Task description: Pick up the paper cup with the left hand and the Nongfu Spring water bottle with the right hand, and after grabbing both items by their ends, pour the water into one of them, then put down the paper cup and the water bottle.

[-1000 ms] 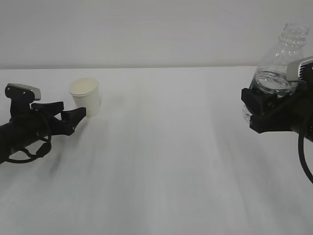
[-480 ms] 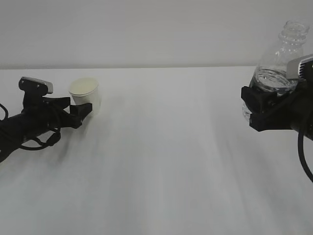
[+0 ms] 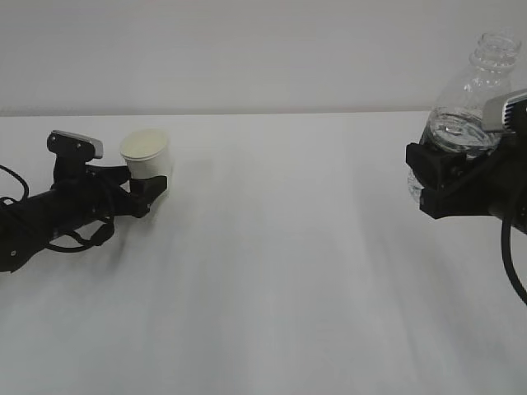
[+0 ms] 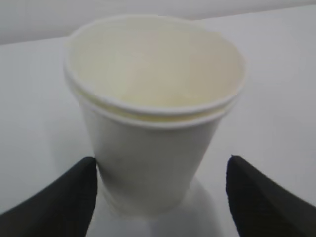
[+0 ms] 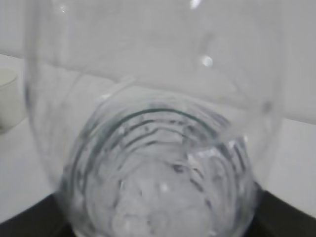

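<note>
The white paper cup [image 3: 146,156] stands upright on the table at the left. My left gripper [image 3: 153,188] lies low at its base. In the left wrist view the cup [image 4: 153,123] fills the frame between the two black fingertips [image 4: 74,192] of the open left gripper [image 4: 161,163]; the left tip is at the cup's wall, the right one stands apart. At the far right my right gripper [image 3: 445,177] is shut on the lower body of the clear Nongfu Spring water bottle [image 3: 478,90], held upright above the table with water [image 3: 454,132] inside. The bottle [image 5: 158,148] fills the right wrist view.
The white table [image 3: 272,247] stretches between the two arms under a plain pale wall. The cup [image 5: 9,98] shows small at the left edge of the right wrist view.
My left arm has slid to the right until its fingers flank the cup's base. The right arm and the bottle have stayed put.
</note>
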Controlling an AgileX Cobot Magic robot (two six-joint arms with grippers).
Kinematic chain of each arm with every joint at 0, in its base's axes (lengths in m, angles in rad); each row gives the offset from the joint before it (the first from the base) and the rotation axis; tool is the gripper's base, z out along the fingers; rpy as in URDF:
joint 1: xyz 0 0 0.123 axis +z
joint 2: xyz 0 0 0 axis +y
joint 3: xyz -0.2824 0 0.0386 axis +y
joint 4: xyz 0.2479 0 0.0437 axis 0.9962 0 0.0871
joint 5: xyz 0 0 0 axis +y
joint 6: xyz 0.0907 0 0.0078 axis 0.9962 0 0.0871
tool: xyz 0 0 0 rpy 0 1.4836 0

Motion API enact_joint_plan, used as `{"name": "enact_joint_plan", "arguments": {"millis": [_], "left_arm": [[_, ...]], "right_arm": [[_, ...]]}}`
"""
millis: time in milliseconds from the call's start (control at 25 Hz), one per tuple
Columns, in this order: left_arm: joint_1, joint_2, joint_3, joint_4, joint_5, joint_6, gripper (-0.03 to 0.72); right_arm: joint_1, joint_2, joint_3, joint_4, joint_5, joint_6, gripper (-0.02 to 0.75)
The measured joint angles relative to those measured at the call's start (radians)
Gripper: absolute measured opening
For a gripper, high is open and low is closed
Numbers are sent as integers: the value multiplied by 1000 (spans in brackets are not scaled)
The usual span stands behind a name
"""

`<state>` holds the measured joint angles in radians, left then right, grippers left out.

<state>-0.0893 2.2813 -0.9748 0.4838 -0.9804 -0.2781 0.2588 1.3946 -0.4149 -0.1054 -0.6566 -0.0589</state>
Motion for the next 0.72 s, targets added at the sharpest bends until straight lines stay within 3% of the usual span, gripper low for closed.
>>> {"name": "enact_joint_plan", "arguments": {"millis": [720], "left_arm": [[-18, 89, -148, -8, 53, -24, 586]], "right_arm": [[0, 0, -2, 0, 0, 0, 450]]}}
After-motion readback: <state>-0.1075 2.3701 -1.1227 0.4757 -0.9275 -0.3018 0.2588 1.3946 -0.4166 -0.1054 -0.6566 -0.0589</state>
